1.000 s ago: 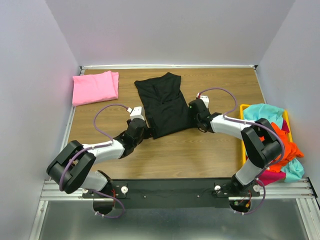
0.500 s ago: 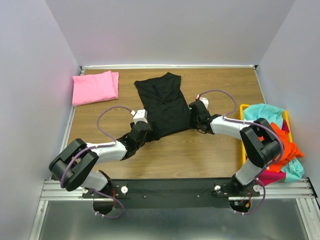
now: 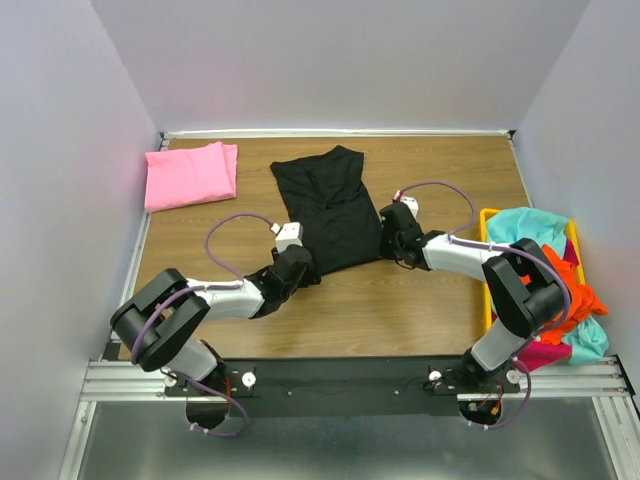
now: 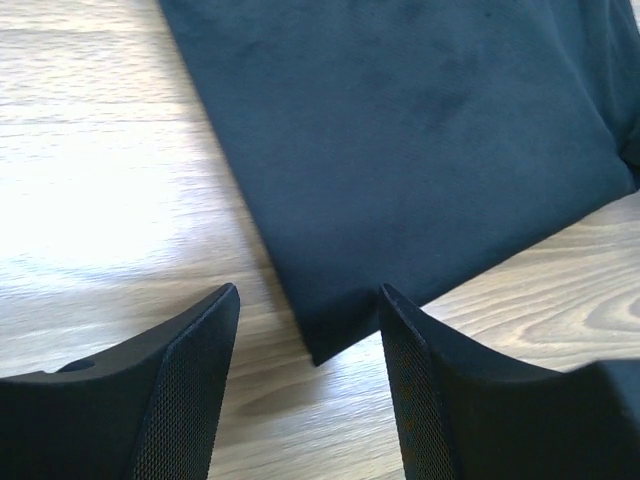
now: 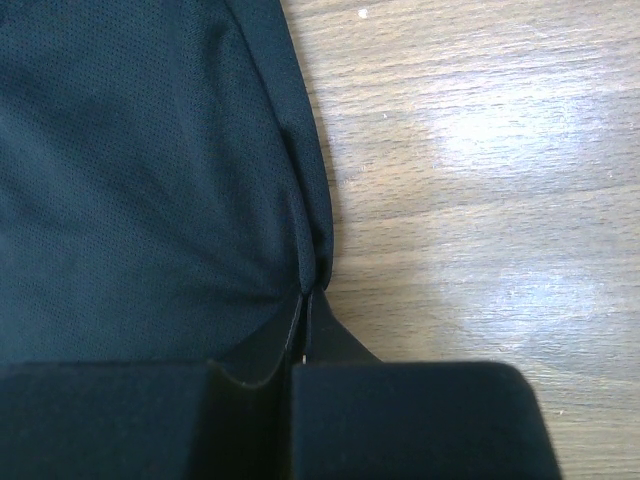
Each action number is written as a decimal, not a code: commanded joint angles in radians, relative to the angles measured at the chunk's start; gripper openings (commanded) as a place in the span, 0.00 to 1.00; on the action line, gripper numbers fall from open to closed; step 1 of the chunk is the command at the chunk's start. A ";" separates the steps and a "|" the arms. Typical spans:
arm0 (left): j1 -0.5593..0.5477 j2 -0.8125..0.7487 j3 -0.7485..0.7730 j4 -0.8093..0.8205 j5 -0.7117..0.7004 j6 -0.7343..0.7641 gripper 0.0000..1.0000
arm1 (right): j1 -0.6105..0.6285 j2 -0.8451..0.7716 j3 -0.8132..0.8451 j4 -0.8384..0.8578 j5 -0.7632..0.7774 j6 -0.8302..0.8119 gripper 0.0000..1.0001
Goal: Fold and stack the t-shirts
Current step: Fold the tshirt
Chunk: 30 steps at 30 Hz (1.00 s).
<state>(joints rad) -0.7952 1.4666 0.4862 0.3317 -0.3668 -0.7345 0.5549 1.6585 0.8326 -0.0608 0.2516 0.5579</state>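
Observation:
A black t-shirt [image 3: 330,205] lies partly folded in the middle of the table. Its near left corner [image 4: 318,345] sits on the wood between the fingers of my left gripper [image 4: 310,375], which is open and not touching the cloth. My right gripper [image 5: 308,305] is shut on the shirt's right edge [image 5: 305,215], and the cloth puckers at the fingertips. In the top view, the left gripper [image 3: 300,268] is at the shirt's near left corner and the right gripper [image 3: 388,236] at its near right side. A folded pink t-shirt [image 3: 190,175] lies at the far left.
A yellow bin [image 3: 486,285] at the right edge holds a heap of teal, orange and magenta shirts [image 3: 555,270]. White walls close in the table on three sides. Bare wood [image 3: 400,310] lies between the black shirt and the arm bases.
The left gripper slid right to the black shirt's near left corner, and its jaws narrowed. The right gripper closed on the shirt's right edge.

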 commanded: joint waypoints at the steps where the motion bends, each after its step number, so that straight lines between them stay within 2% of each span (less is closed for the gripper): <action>1: -0.021 0.032 0.026 -0.039 -0.035 -0.025 0.65 | -0.001 0.000 -0.023 -0.036 -0.021 0.000 0.04; 8: -0.039 0.026 0.019 -0.108 -0.069 -0.060 0.59 | -0.001 -0.011 -0.026 -0.034 -0.020 0.000 0.04; 10: -0.047 0.020 0.008 -0.112 -0.066 -0.074 0.54 | -0.001 -0.013 -0.024 -0.034 -0.020 0.000 0.04; 18: -0.073 0.047 -0.003 -0.120 -0.061 -0.112 0.51 | -0.001 -0.019 -0.026 -0.033 -0.025 0.000 0.03; 19: -0.076 0.055 -0.001 -0.120 -0.060 -0.112 0.44 | -0.001 -0.020 -0.027 -0.030 -0.025 0.000 0.03; 24: -0.081 0.063 -0.008 -0.132 -0.061 -0.135 0.43 | -0.001 -0.029 -0.032 -0.028 -0.026 0.002 0.03; 27: -0.084 0.064 -0.017 -0.135 -0.067 -0.143 0.27 | -0.001 -0.039 -0.035 -0.030 -0.025 0.004 0.03; 28: -0.084 0.069 -0.015 -0.135 -0.069 -0.143 0.27 | -0.001 -0.042 -0.035 -0.028 -0.026 0.004 0.02; 29: -0.084 0.072 -0.014 -0.134 -0.070 -0.140 0.19 | -0.001 -0.045 -0.035 -0.028 -0.026 0.004 0.02; 30: -0.084 0.077 -0.012 -0.134 -0.070 -0.137 0.18 | -0.001 -0.057 -0.038 -0.028 -0.032 0.005 0.02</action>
<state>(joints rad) -0.8692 1.5005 0.5060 0.2874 -0.4316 -0.8612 0.5549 1.6398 0.8158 -0.0616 0.2424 0.5579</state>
